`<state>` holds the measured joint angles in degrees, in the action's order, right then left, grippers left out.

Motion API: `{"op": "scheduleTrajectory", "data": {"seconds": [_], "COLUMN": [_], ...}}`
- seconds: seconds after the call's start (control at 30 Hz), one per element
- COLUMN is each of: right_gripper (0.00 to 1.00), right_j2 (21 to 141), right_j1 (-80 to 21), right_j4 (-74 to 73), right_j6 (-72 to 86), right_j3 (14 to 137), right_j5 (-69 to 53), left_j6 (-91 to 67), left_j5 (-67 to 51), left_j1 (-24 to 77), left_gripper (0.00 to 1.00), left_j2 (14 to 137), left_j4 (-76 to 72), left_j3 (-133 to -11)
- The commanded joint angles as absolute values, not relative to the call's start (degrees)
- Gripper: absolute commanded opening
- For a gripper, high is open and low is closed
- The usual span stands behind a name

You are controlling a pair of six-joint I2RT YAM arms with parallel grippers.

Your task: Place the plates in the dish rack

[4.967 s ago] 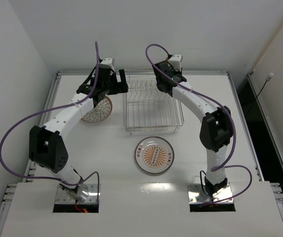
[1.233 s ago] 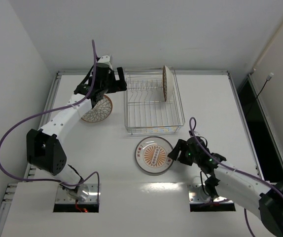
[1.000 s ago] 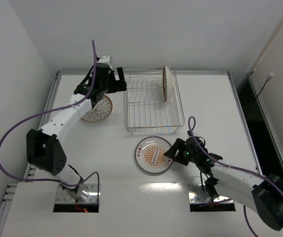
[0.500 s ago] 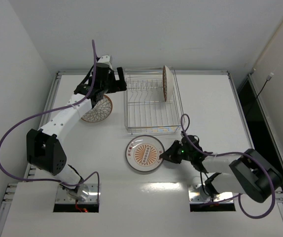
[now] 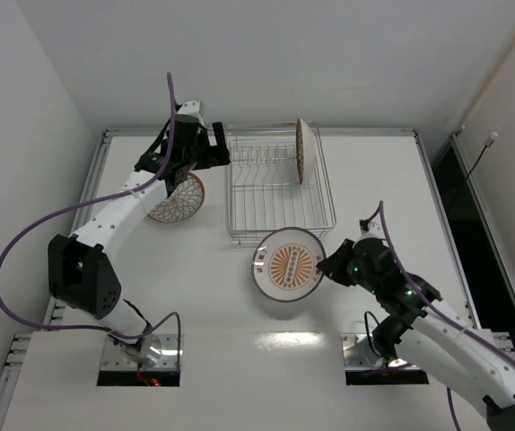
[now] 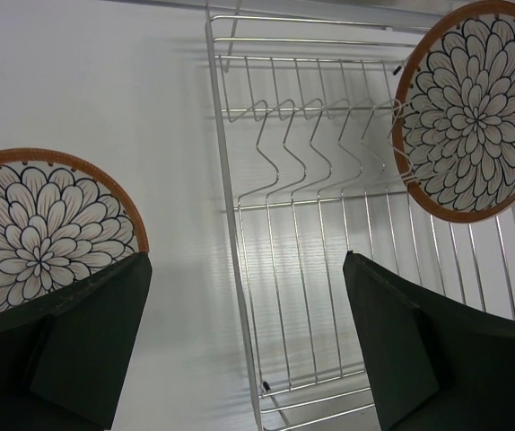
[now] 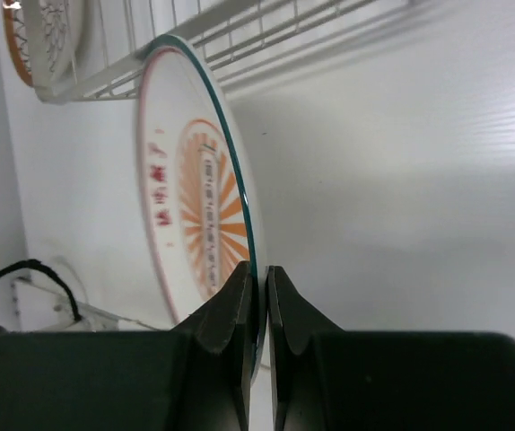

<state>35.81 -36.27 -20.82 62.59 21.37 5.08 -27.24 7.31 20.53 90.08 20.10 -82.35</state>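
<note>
My right gripper [image 5: 329,267] is shut on the rim of the white-rimmed sunburst plate [image 5: 291,262] and holds it lifted and tilted just in front of the dish rack [image 5: 240,211]. In the right wrist view the plate [image 7: 199,211] stands edge-on between my fingers [image 7: 259,280]. One brown-rimmed plate [image 5: 302,151] stands upright in the rack's far right; it also shows in the left wrist view [image 6: 475,106]. The other brown-rimmed plate [image 5: 182,201] lies flat left of the rack. My left gripper [image 5: 211,148] is open and empty above the rack's left side.
The table's raised metal edge [image 5: 103,153] runs along the back and sides. The rack's wire wall [image 6: 231,224] and upright tines [image 6: 320,126] lie between my left fingers. Purple cables loop off both arms.
My right gripper has closed on the sunburst plate's right rim and lifted it off the table, tilting it up and shifting it toward the rack. The left arm has stayed still.
</note>
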Motion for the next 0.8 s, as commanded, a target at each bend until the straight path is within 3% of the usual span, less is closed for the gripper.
{"op": "scheduleTrajectory", "data": {"seconds": [0.0,0.33,0.53,0.77], "right_gripper": [0.0,0.0,0.0,0.0], "right_j2": [34.45,47.97,67.65,85.75], "right_j1": [-36.39,-37.97,-39.64,-41.3], "right_j4": [-30.39,-32.17,-31.12,-22.86], "right_j6": [55.48,40.79,32.89,20.51], "right_j3": [33.62,56.93,76.6,88.84], "right_j5": [15.98,39.16,52.97,64.33], "left_j6": [-27.07,-27.07,-26.55,-26.54], "left_j5": [7.65,8.26,8.26,8.79], "left_j1": [20.04,20.04,20.04,20.04], "left_gripper": [0.87,0.87,0.87,0.87], "left_j2": [87.02,87.01,87.01,87.01], "left_j4": [18.72,18.72,18.72,18.72], "left_j3": [-84.73,-84.73,-84.73,-84.73]}}
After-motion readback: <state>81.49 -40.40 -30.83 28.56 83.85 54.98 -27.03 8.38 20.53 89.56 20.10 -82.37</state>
